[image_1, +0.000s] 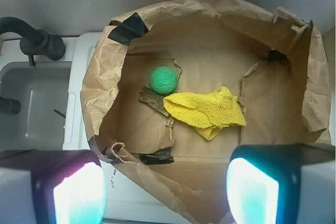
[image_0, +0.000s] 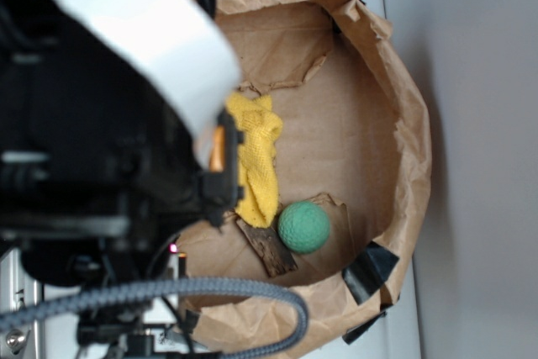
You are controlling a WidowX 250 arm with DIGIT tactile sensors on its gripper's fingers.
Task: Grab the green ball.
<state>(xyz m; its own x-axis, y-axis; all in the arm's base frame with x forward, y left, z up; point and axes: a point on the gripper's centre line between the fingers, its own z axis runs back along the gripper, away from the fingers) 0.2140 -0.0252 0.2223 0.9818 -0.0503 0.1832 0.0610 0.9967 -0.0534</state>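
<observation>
1. Nearest my wrist camera I see the hand [image_1: 165, 192]: its two fingers [image_1: 68, 192] sit at the bottom corners of the frame, spread wide apart with nothing between them, so it is released and empty.
2. Below the hand lies a crumpled brown paper bag [image_1: 100, 82], opened out into a shallow basin with raised, wrinkled walls and patches of black tape [image_1: 128, 27] on its rim.
3. On the bag's floor I see a yellow knitted cloth [image_1: 207, 109], bunched and lying flat, roughly centred ahead of the hand.
4. Just beside the cloth's left end in the wrist view is a small dark brown scrap [image_1: 149, 99], lying flat and touching the cloth's edge.
5. The green ball [image_1: 164, 80] rests on the bag floor just beyond that scrap, close to the cloth; I cannot tell whether it touches the cloth. It is well apart from the fingers.
6. From the exterior camera, the ball [image_0: 303, 226] sits near the bag's lower wall, next to the cloth [image_0: 256, 166].
7. Farthest back, left of the bag, I see a grey sink [image_1: 31, 103] with a black faucet [image_1: 31, 38].
</observation>
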